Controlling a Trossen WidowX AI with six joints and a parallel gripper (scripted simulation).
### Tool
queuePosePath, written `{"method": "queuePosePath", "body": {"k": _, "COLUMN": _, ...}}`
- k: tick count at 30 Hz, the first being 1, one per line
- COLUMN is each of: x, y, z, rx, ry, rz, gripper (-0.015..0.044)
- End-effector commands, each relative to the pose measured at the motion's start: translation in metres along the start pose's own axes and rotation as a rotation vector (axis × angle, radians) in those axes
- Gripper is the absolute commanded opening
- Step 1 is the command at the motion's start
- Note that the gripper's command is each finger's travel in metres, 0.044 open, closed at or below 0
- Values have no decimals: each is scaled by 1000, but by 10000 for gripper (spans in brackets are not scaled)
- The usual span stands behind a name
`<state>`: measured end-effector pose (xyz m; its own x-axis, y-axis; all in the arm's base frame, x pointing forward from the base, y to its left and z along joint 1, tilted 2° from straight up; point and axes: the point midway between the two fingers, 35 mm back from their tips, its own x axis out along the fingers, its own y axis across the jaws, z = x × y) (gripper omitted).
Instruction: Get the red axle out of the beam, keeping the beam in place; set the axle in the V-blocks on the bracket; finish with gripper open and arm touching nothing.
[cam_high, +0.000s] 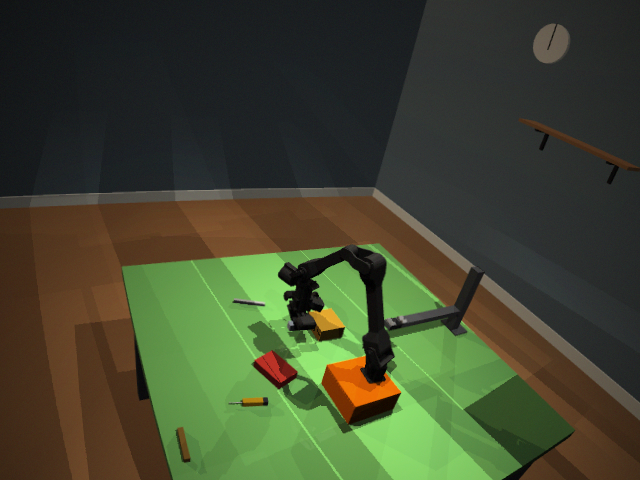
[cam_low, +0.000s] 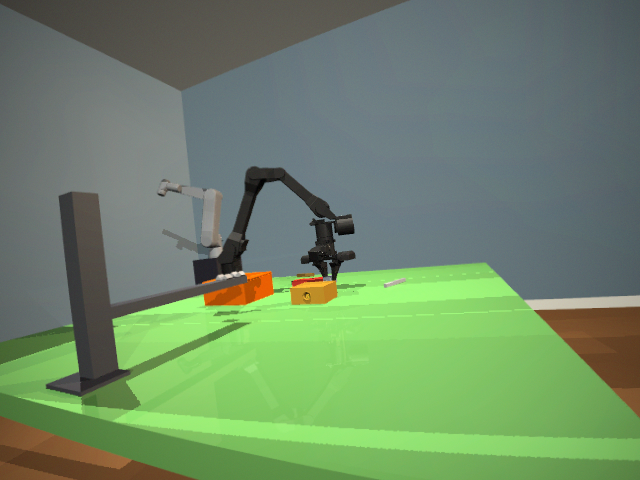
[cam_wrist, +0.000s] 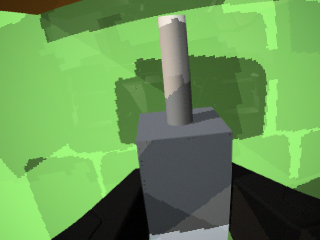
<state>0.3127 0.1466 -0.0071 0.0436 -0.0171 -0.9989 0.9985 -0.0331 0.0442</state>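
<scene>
Axle: location cannot be told | tool (cam_high: 300, 323) (cam_low: 329, 277) (cam_wrist: 182, 175): closed on a grey block (cam_wrist: 185, 175), its pale rod (cam_wrist: 176, 70) shown clearly only in wrist view | yellow block (cam_high: 329, 322) (cam_low: 313, 293): on table (cam_high: 206, 351) (cam_low: 413, 372) (cam_wrist: 55, 105), round hole (cam_low: 306, 296) revealed in exterior view | screwdriver (cam_high: 254, 401): seen only from top | pale arm (cam_low: 210, 217): seen only in exterior view

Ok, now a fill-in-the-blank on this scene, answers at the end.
The claw is shut on a ____ block with a pale rod sticking out.
The arm's base stands on an ____ box.
The flat block near the screwdriver is ____.

Missing words: gray; orange; red
</scene>
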Motion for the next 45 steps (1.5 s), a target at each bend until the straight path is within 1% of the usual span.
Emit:
{"method": "queuePosePath", "body": {"k": 1, "x": 8, "y": -3, "z": 1, "rx": -1, "ry": -1, "rz": -7, "gripper": 0}}
{"method": "queuePosePath", "body": {"k": 7, "x": 17, "y": -4, "z": 2, "rx": -1, "ry": -1, "rz": -7, "gripper": 0}}
{"method": "queuePosePath", "body": {"k": 14, "x": 18, "y": -3, "z": 4, "rx": -1, "ry": -1, "rz": -7, "gripper": 0}}
{"method": "queuePosePath", "body": {"k": 45, "x": 18, "y": 2, "z": 51, "rx": -1, "ry": -6, "rz": -6, "gripper": 0}}
